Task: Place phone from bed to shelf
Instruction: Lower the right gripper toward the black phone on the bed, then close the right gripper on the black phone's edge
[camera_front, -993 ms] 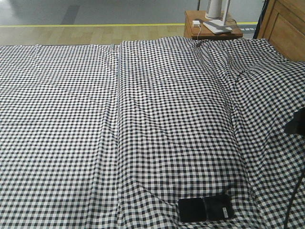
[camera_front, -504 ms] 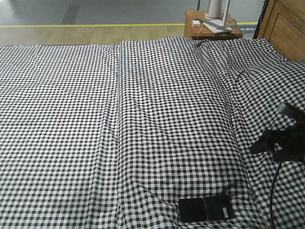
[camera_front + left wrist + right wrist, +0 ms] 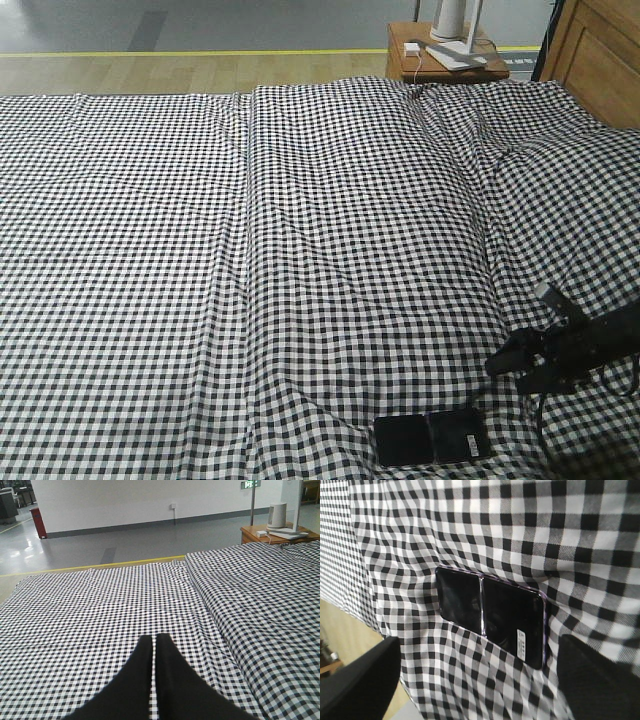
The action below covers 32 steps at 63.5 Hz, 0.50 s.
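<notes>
The right gripper (image 3: 512, 368) hangs spread wide and empty near the phone (image 3: 490, 615), which lies flat on the bed (image 3: 150, 250), its blurred fingers (image 3: 362, 680) cut off at the wrist view's edge, while the left gripper (image 3: 154, 640) is clenched on nothing.

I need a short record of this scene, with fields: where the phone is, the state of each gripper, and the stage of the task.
phone: lies flat on the bed, low in the front view, not held
right gripper: open, to the right of the phone, not touching it
left gripper: shut, empty, over the bed
side table: behind the bed's far end
stage: phone not yet grasped
</notes>
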Motion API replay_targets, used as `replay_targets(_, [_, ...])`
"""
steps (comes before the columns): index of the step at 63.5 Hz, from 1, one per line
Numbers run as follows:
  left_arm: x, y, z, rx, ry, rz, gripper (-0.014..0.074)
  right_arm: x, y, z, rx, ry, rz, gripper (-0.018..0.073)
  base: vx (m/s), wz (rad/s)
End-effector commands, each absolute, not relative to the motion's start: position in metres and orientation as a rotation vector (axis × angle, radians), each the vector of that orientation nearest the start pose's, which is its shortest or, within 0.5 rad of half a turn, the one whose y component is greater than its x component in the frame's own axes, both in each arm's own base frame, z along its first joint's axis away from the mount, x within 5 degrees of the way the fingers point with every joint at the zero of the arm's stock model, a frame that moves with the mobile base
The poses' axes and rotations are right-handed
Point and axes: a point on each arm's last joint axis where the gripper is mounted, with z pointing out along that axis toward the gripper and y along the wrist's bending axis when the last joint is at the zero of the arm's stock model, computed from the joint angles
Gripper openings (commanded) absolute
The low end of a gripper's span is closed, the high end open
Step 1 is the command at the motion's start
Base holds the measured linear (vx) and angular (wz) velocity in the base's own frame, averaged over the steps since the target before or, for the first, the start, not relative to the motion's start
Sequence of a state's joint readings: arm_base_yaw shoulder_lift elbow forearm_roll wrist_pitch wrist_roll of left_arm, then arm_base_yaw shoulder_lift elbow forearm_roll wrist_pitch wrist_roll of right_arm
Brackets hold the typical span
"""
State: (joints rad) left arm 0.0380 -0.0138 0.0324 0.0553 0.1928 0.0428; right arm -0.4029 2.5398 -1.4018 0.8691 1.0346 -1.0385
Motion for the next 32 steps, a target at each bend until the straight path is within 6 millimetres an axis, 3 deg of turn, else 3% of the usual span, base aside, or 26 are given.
replay_targets(1, [0.055, 0.003, 0.201, 0.036, 1.588, 0.104, 0.0001, 0.379, -0.093, -0.008, -0.021, 2.778, 1.222, 0.0592, 0.0, 0.0])
replay_targets(32, [0.055, 0.003, 0.201, 0.036, 1.588, 0.104, 0.0001, 0.357, -0.08, -0.073, 0.002, 2.764, 1.382, 0.0592, 0.0, 0.0])
